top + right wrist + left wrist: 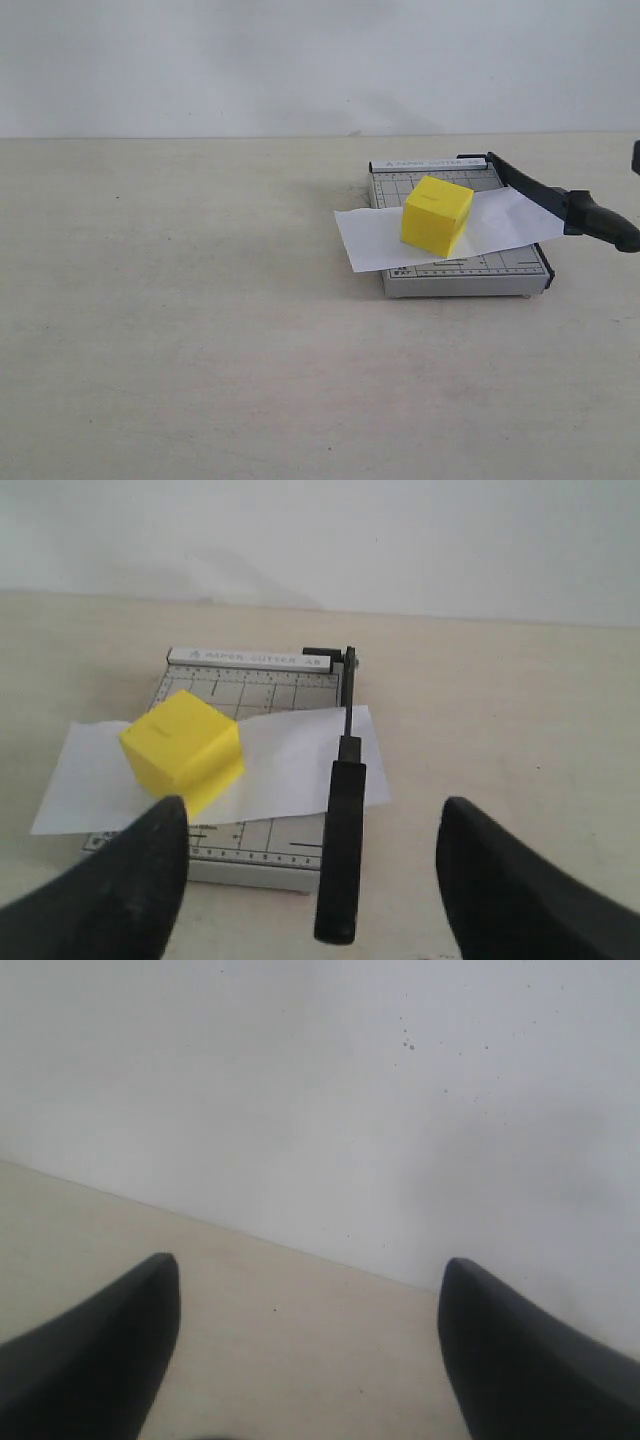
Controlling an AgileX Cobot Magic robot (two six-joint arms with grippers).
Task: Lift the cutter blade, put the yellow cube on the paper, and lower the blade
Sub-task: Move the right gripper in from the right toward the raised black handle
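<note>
The yellow cube rests on the white paper, which lies across the grey trimmer board. The cutter blade is raised at an angle, its thick handle hanging past the board's right side above the paper's edge. In the right wrist view my right gripper is open, apart from the blade handle that lies in line between its fingers; the cube and paper are beyond. My left gripper is open over bare table, with nothing between its fingers.
The beige table meets a white wall behind the trimmer. A dark sliver shows at the exterior view's right edge. The left wrist view shows only table and wall.
</note>
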